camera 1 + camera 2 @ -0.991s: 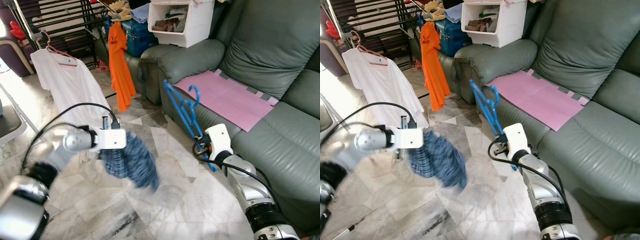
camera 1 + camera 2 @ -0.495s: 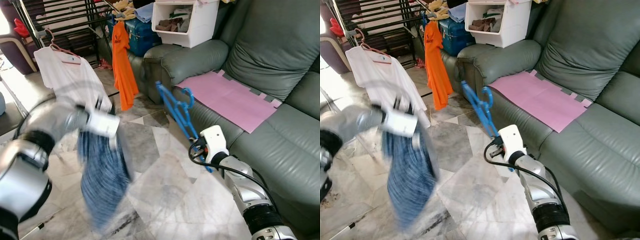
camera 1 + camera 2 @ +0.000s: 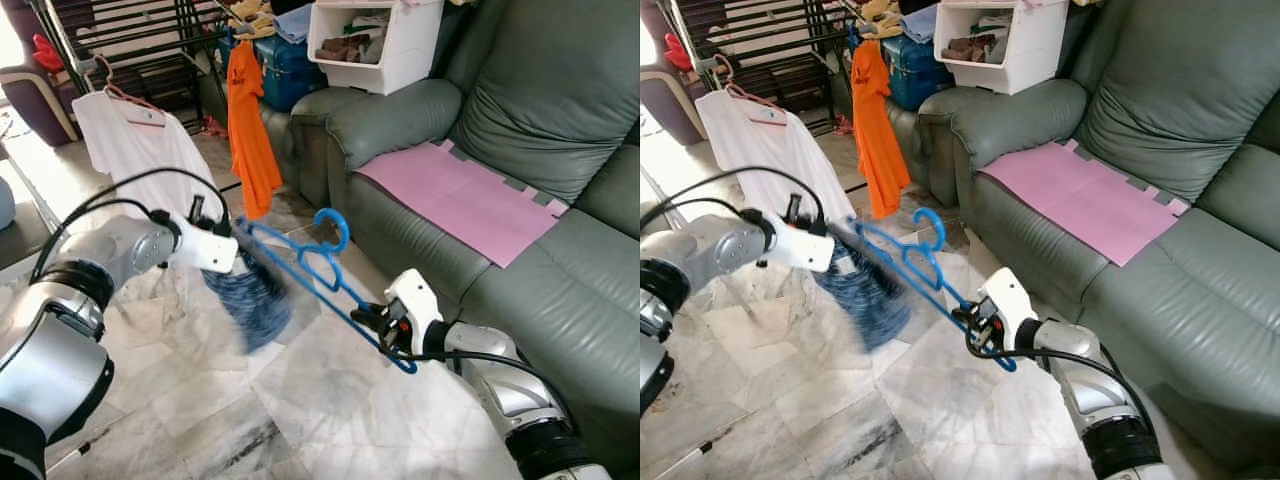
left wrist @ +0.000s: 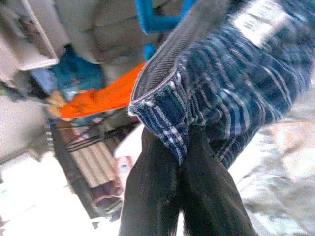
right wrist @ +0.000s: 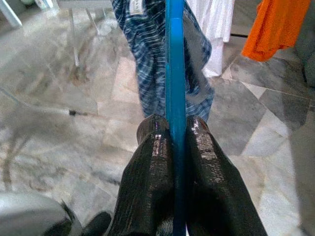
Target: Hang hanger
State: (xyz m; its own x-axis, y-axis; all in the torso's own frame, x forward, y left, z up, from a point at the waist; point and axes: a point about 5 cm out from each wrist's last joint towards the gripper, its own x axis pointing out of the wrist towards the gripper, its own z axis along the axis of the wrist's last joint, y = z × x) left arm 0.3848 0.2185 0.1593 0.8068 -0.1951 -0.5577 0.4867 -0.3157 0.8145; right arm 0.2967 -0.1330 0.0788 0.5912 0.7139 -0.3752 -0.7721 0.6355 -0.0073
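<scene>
The right gripper (image 5: 175,132) is squeezed tight on a blue plastic hanger (image 3: 300,262). The left gripper (image 4: 179,162) pinches the blue checked cloth (image 3: 250,295), right beside the hanger's far end.

The right gripper (image 3: 372,322) clamps the lower end of a blue plastic hanger (image 3: 305,270), which slants up over the marble floor (image 3: 300,400) toward the left gripper (image 3: 240,262). That gripper holds a blue plaid garment (image 3: 250,300), blurred and bunched, touching the hanger's far end. Behind hang a white T-shirt (image 3: 135,150) and an orange shirt (image 3: 248,130). A pink sheet (image 3: 460,195) lies on the grey-green sofa (image 3: 560,120).
</scene>
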